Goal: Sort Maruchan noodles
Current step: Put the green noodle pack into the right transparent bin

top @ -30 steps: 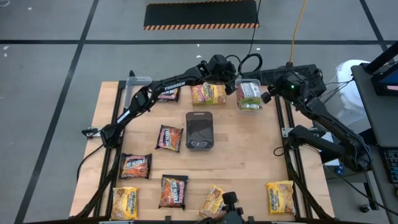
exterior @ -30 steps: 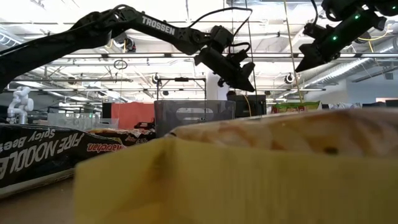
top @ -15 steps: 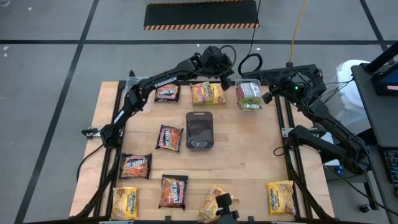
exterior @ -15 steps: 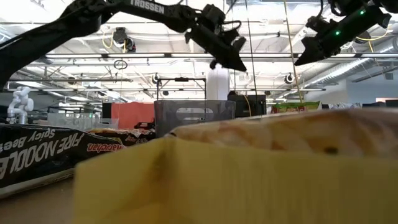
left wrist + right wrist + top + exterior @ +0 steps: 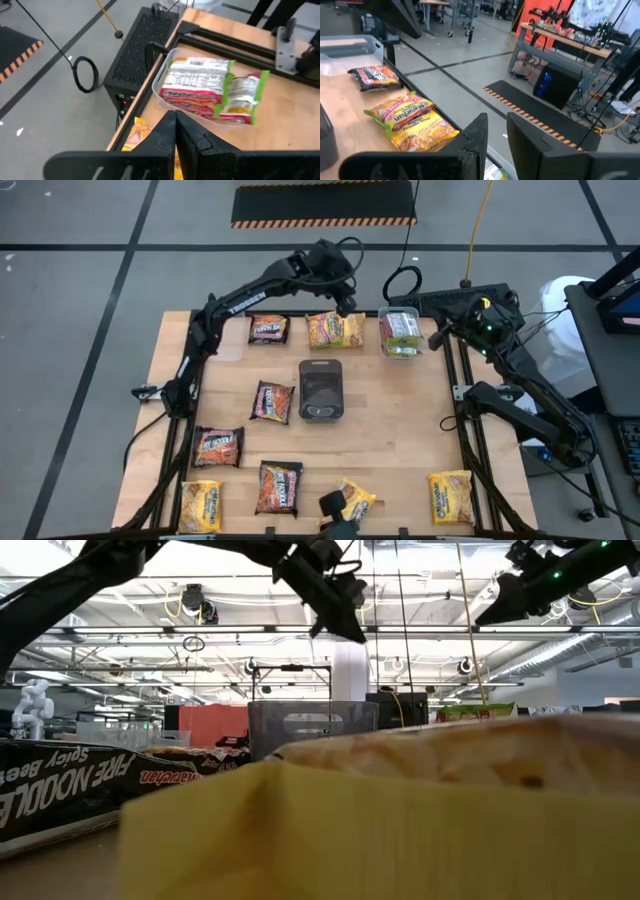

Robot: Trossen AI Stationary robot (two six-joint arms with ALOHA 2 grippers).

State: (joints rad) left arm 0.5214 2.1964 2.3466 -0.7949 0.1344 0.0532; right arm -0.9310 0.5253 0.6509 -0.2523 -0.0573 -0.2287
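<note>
4 Maruchan packets lying flat in a row along the near edge of the surface [image 5: 400, 440]: near-left yellow packet [image 5: 200, 505], near dark packet [image 5: 279, 486], tilted yellow packet [image 5: 352, 500] and, well apart toward the right corner, near-right yellow packet [image 5: 451, 497]

Just behind that row, on the left side, 1 left dark packet [image 5: 218, 446], flat and alone

Farther in, toward the middle, 1 middle dark packet [image 5: 271, 401], slightly tilted, just beside the dark grey tray [image 5: 321, 390] on its left

Along the far edge, 3 spots side by side: far dark packet [image 5: 268, 329] on the left, far yellow packet [image 5: 335, 330] next to it, then a clear tub [image 5: 383, 348] holding the green-edged packets [image 5: 200, 82], at least 2, stacked and overlapping

High above that far edge, left tool [image 5: 345, 302] hanging in the air near the far yellow packet, fingers pressed together, gripping nothing

Off to the right of the clear tub, near the far right corner, right tool [image 5: 437, 337] also well up off the surface, fingers standing apart with only air between them
</note>
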